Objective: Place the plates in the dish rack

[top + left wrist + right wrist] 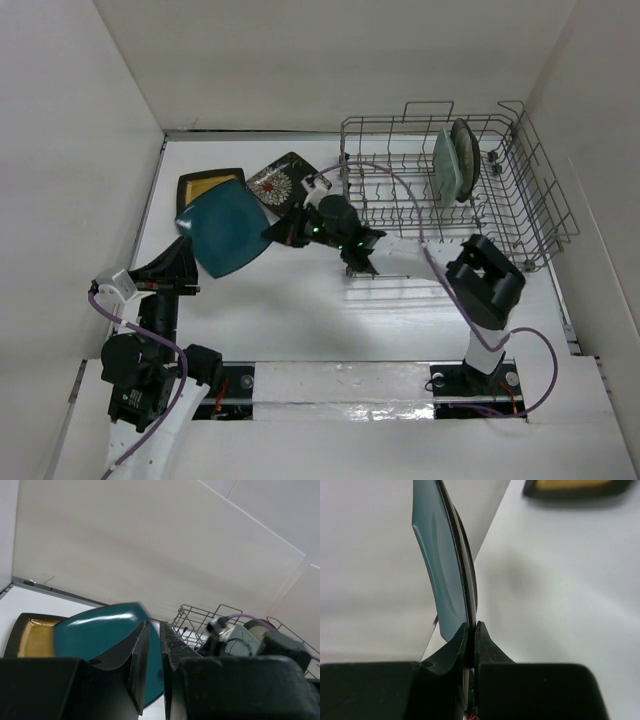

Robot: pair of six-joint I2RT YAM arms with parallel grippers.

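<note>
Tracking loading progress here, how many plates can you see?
5. Two stand in the dish rack: mint plate and dark plate. The right gripper holds the teal plate. The yellow-centred plate and flowered plate lie on the table. None seems hidden.

Your dish rack sat far right on the desk, two plates inside, two other plates left of it.

Your top camera looks down from high behind the near edge, taking in the whole white desk. Your left wrist camera sits close behind the left hand, tilted up toward the far white wall. Your right wrist camera looks along the right hand, very near. All three share the dark teal rounded-square plate.
</note>
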